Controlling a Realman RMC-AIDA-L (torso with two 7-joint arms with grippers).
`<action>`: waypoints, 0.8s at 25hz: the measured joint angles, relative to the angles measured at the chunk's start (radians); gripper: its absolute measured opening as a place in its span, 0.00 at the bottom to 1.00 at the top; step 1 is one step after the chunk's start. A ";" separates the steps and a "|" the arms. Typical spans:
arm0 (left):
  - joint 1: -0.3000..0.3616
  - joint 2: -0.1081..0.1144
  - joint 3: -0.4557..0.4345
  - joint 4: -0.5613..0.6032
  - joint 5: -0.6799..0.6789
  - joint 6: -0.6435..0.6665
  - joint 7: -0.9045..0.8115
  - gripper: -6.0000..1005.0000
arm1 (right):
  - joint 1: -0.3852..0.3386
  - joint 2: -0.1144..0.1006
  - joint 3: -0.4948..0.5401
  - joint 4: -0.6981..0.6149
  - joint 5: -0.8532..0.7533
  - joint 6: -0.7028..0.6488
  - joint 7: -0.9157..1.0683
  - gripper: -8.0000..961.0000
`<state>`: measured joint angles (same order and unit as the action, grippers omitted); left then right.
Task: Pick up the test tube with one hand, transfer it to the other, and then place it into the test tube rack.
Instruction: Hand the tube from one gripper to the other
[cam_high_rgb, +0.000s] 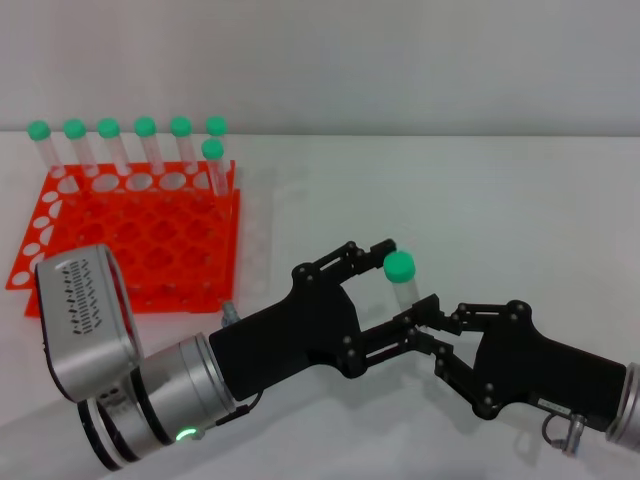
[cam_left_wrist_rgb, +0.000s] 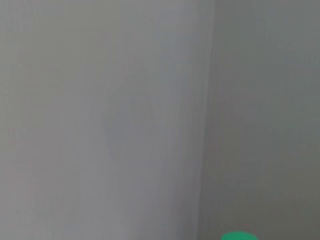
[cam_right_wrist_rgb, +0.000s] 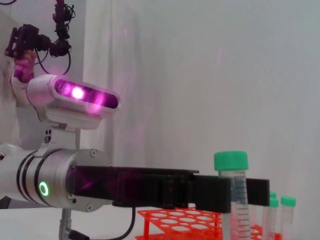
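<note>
The test tube (cam_high_rgb: 402, 280), clear with a green cap, stands upright in the air in front of me, right of the orange-red test tube rack (cam_high_rgb: 120, 290). My right gripper (cam_high_rgb: 435, 333) comes in from the lower right and is shut on the tube's lower part, which is hidden behind a left finger. My left gripper (cam_high_rgb: 408, 277), on the arm with the green light, is open with one finger on each side of the tube near the cap. In the right wrist view the tube (cam_right_wrist_rgb: 235, 190) stands between the left fingers (cam_right_wrist_rgb: 210, 192). The left wrist view shows only the cap's edge (cam_left_wrist_rgb: 239, 236).
Several green-capped tubes (cam_high_rgb: 145, 140) stand in the rack's far row, with one (cam_high_rgb: 212, 160) in the second row at its right end. The rack also shows in the right wrist view (cam_right_wrist_rgb: 170, 220). The white table (cam_high_rgb: 480, 200) stretches to the right, and a pale wall stands behind it.
</note>
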<state>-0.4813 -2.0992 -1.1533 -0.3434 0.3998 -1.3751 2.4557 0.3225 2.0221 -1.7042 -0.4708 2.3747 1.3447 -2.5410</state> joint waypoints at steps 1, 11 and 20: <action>0.001 0.000 0.001 0.000 0.000 0.000 0.000 0.85 | 0.002 0.000 0.000 0.000 0.000 0.000 0.000 0.20; 0.011 0.000 0.001 -0.012 -0.035 0.001 0.000 0.53 | 0.012 0.001 0.000 0.004 0.000 -0.014 -0.002 0.20; 0.014 -0.001 0.001 -0.013 -0.042 0.001 0.000 0.26 | 0.015 0.000 0.004 0.005 -0.004 -0.016 -0.005 0.20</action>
<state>-0.4670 -2.1001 -1.1521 -0.3559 0.3582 -1.3741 2.4560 0.3378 2.0221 -1.7006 -0.4663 2.3707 1.3288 -2.5459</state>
